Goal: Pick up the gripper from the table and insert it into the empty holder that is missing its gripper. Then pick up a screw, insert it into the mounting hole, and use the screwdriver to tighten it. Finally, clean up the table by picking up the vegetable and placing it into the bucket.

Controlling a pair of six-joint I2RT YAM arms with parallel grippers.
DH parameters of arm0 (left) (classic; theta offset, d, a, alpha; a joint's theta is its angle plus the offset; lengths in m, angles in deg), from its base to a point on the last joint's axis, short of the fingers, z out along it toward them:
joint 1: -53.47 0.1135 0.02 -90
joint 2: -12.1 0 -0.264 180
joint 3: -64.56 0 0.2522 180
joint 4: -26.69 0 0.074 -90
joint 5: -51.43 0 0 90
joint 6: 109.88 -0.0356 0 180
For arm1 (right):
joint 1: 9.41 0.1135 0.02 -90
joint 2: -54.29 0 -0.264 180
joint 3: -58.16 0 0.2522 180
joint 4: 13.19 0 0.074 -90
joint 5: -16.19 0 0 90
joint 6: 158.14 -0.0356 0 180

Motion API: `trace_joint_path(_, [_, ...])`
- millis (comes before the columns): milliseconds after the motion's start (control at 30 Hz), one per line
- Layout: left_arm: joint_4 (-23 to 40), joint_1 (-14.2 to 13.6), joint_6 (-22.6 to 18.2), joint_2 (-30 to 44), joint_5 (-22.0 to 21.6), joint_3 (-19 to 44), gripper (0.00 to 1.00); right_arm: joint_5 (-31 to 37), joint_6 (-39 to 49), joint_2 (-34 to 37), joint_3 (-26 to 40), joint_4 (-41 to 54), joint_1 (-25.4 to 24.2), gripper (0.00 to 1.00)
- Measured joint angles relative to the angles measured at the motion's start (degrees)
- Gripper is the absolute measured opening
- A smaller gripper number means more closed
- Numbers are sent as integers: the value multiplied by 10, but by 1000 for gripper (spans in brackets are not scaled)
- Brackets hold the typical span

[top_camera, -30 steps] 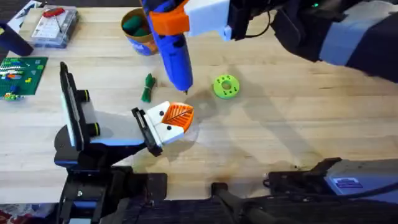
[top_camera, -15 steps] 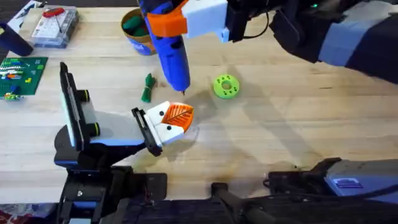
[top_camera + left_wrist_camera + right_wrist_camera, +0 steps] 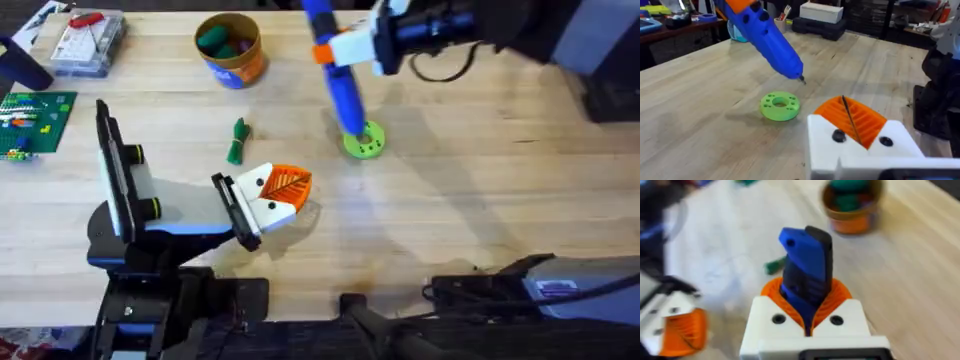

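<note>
Screwdriver (image 3: 338,75), bright blue, cylindrical, thin metal tip; overhead view: held tilted in the right gripper (image 3: 345,48), whose white-and-orange fingers are pinched on its upper body, tip end down over the lime-green disc (image 3: 364,140) on the table (image 3: 500,180). Gripper part (image 3: 280,193), white block with orange ribbed finger, sits at the end of the black holder (image 3: 232,208) on the grey-white arm. Orange-yellow bucket (image 3: 230,48), blue mark on its wall, stands at the far side with green and reddish pieces inside. Green vegetable (image 3: 237,141) lies on the wood between bucket and holder, apart from both. Clear parts box (image 3: 88,40) and green board (image 3: 32,122) at the far left; no writing on them can be read.

Left wrist view: screwdriver (image 3: 765,36) slants down, metal tip in the air just past the disc (image 3: 780,105), not touching it. Left gripper (image 3: 852,131): white body, orange ribbed pad, two dark screw holes; its fingers are shut.

Right wrist view: screwdriver (image 3: 806,265) with a black strip along one side, clamped between orange pads (image 3: 774,291). Bucket (image 3: 852,205) and vegetable (image 3: 774,266) lie beyond it.
</note>
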Motion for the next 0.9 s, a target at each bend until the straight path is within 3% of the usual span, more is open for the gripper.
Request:
trace_joint_path(100, [-1, 0, 0, 0, -3, 0, 12, 90, 53, 0, 39, 82, -22, 23])
trace_joint_path(200, [-3, 0, 0, 0, -13, 0, 12, 176, 100, 0, 68, 106, -32, 23])
trace_joint_path(400, [-5, 0, 0, 0, -30, 0, 12, 309, 253, 2, 78, 176, -35, 23])
trace_joint_path(667, [-7, 0, 0, 0, -49, 0, 12, 404, 511, 83, 78, 242, -49, 23])
trace_joint_path(900, [-10, 0, 0, 0, -68, 0, 12, 456, 603, 196, 78, 239, -62, 23])
